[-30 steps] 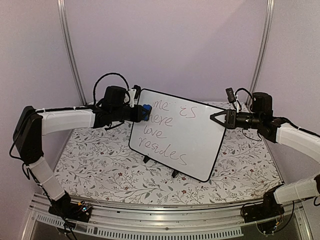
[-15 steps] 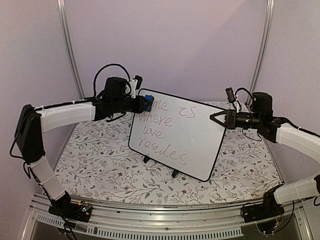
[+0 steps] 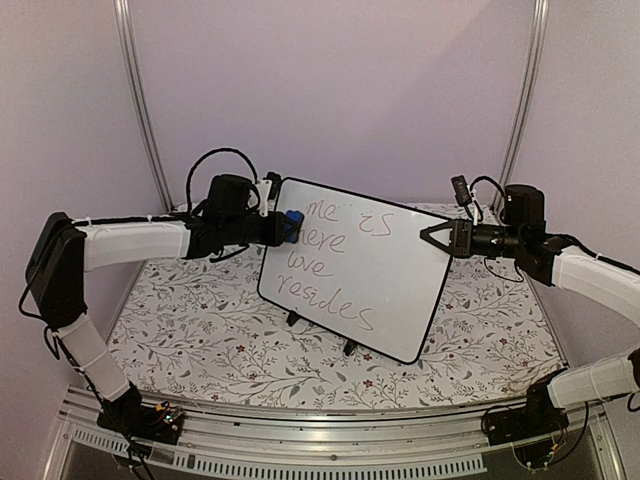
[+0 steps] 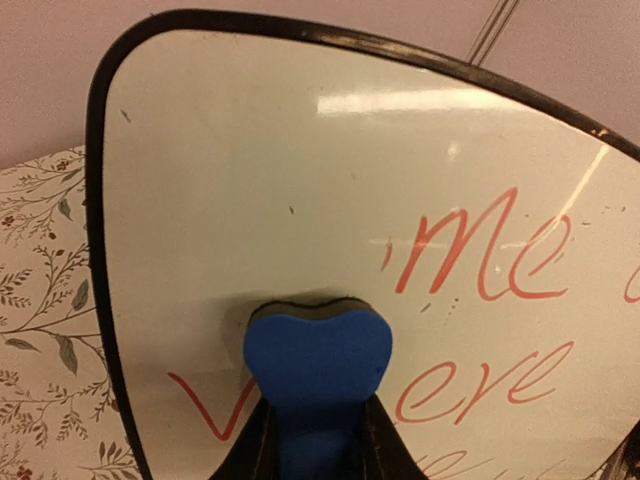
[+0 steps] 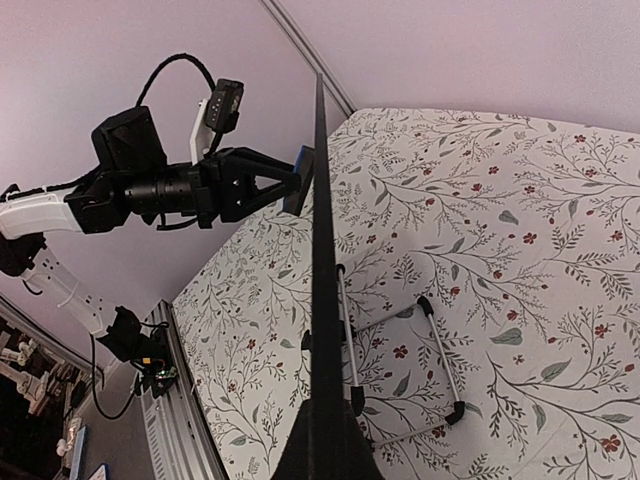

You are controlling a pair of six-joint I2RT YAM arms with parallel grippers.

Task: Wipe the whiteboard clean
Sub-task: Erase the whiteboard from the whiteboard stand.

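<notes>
The whiteboard (image 3: 350, 270) stands on the worktop (image 3: 190, 330), its right edge clenched in the right hand (image 3: 428, 236). The left hand (image 3: 280, 227) grasps a blue eraser (image 4: 316, 362) at the board's upper left corner. A hard push may tip it.

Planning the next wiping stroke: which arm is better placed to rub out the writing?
Left. The left gripper is shut on the blue eraser, pressed against the whiteboard beside the first words. The right gripper is shut on the board's opposite edge, steadying it, and holds no eraser.
</notes>
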